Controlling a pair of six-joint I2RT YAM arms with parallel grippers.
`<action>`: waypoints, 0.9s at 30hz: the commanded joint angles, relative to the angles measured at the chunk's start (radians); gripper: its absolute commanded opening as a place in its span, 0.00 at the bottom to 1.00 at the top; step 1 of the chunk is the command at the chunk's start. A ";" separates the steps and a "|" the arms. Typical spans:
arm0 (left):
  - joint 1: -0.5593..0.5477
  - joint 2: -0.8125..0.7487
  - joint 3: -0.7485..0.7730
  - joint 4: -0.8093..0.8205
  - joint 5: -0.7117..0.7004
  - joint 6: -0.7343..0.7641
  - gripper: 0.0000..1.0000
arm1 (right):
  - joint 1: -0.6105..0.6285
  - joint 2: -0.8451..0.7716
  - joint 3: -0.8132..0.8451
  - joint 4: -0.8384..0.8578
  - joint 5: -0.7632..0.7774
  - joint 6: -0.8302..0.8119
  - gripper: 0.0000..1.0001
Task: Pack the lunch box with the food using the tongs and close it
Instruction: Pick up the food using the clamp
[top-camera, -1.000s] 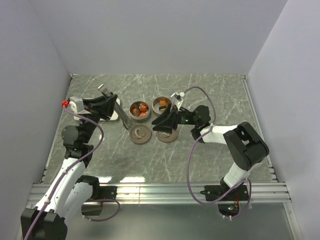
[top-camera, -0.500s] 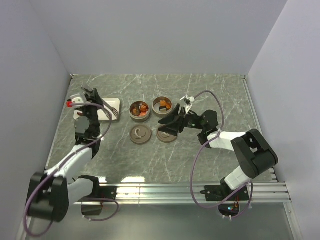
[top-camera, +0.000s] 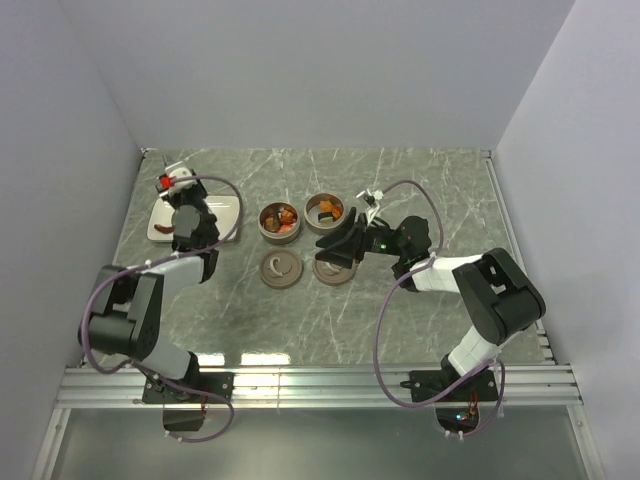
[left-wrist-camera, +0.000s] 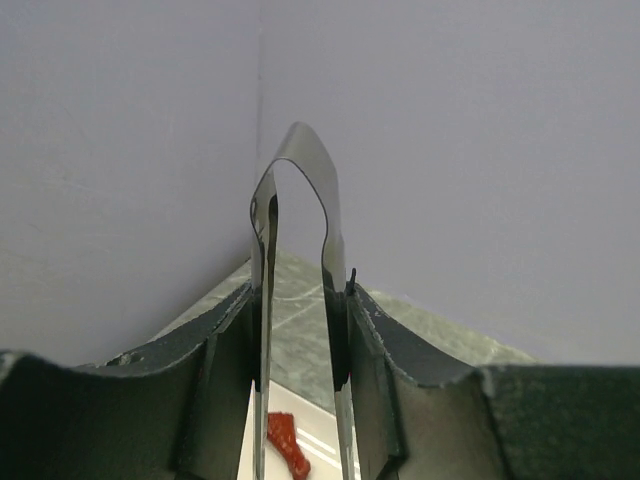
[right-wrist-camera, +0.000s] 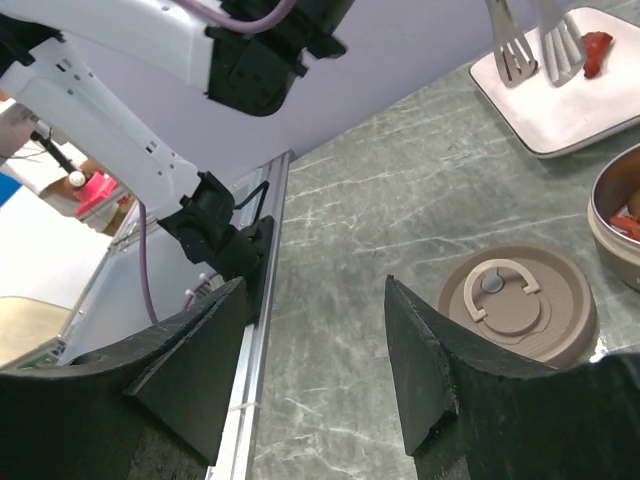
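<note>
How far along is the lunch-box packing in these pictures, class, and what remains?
Done: both tins hold food. In hand: the left hand grips the tongs over the plate, where a red piece lies. Left: pack that piece, then fit both lids, which lie on the table; the open right hand hovers near one.

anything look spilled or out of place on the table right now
Nothing stands out. Both lids lie flat in front of the open tins, food sits inside the tins, and one red piece lies on the white plate by the tips of the tongs.
</note>
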 joint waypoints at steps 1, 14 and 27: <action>0.017 0.065 0.091 0.289 -0.060 0.092 0.46 | -0.017 -0.001 0.048 0.457 -0.019 0.042 0.64; 0.093 0.225 0.223 0.285 -0.072 0.033 0.49 | -0.047 -0.149 0.065 0.182 -0.004 -0.142 0.64; 0.139 0.375 0.331 0.293 -0.072 -0.033 0.52 | -0.046 -0.399 0.044 -0.381 0.194 -0.541 0.64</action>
